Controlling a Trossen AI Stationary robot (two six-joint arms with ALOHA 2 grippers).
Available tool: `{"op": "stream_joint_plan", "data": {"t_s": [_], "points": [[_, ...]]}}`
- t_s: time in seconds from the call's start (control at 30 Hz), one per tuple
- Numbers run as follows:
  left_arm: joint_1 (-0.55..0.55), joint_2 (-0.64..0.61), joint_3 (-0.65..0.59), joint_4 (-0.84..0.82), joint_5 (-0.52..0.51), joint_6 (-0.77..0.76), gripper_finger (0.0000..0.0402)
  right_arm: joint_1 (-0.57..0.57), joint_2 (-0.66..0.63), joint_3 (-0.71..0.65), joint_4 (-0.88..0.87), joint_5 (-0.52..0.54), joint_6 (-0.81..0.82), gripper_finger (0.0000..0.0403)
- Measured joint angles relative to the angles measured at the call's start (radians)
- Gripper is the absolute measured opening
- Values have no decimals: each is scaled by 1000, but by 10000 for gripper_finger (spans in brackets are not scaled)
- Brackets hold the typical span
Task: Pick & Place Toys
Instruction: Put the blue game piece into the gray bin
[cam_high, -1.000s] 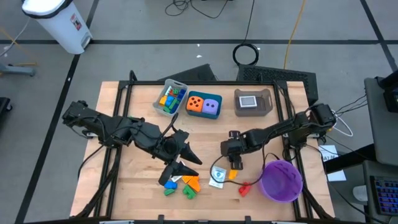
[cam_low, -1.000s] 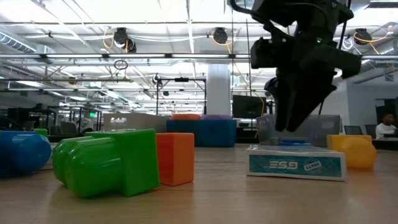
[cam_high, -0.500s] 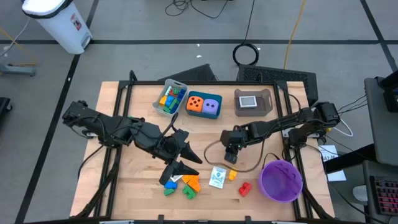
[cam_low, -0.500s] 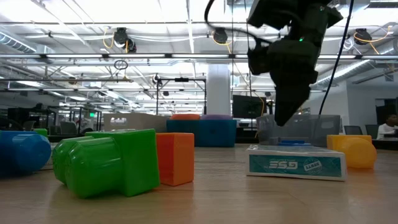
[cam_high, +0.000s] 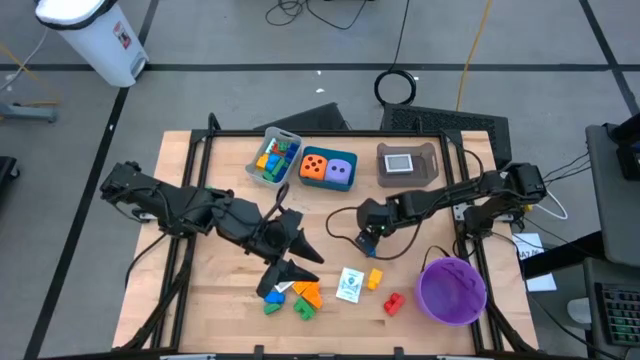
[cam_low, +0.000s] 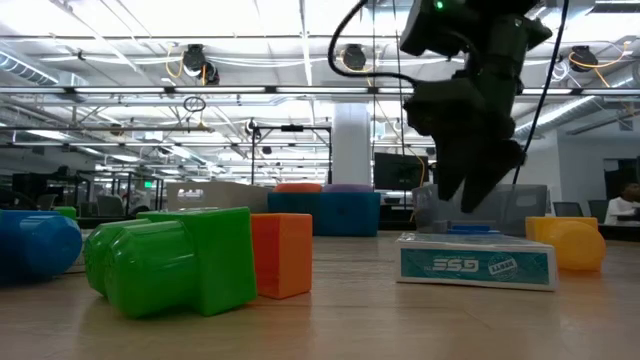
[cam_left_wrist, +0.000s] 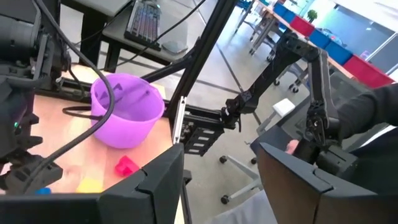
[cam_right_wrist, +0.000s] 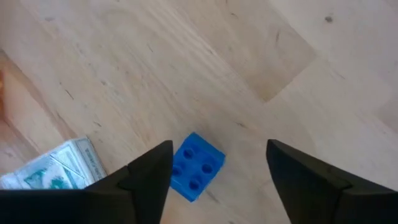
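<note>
Left gripper (cam_high: 285, 262) hangs over the near-left cluster of bricks (cam_high: 291, 294); its jaws stand partly apart with nothing between them, its wrist view looking off past the purple bowl (cam_left_wrist: 124, 111). Picture card (cam_high: 349, 285), yellow brick (cam_high: 375, 278) and red brick (cam_high: 393, 302) lie loose on the desk (cam_high: 210, 300), near centre. Right gripper (cam_high: 368, 240) is poised above a blue brick (cam_right_wrist: 196, 165), jaws wide and empty, the brick lying on the desk between them. Judged step: approach to pick. Next move calls for a straight descent and closing squarely on the brick.
</note>
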Motion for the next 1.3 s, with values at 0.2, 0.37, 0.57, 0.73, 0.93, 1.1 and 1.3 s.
{"op": "stream_joint_plan", "data": {"t_s": [0.2, 0.37, 0.57, 0.73, 0.93, 1.1, 1.3], "points": [[-8, 0, 0, -14, 0, -4, 209, 19, -1, -78, 75, -6, 152, 278], [-13, 0, 0, -14, 0, 0, 209, 58, -1, -150, 199, -8, 238, 283], [-13, 0, 0, -15, -1, 13, 209, 98, -1, -195, 321, -6, 283, 279], [-13, 0, 0, -16, -1, 26, 209, 107, -4, -230, 326, 1, 347, 275], [-13, 0, 0, -17, -1, 26, 209, 107, -5, -262, 324, 31, 376, 250], [-13, 0, 0, -18, -1, 23, 209, 97, -4, -263, 301, 27, 327, 212], [-13, 1, 0, -18, -1, 20, 209, 71, -2, -264, 235, -6, 258, 166]]}}
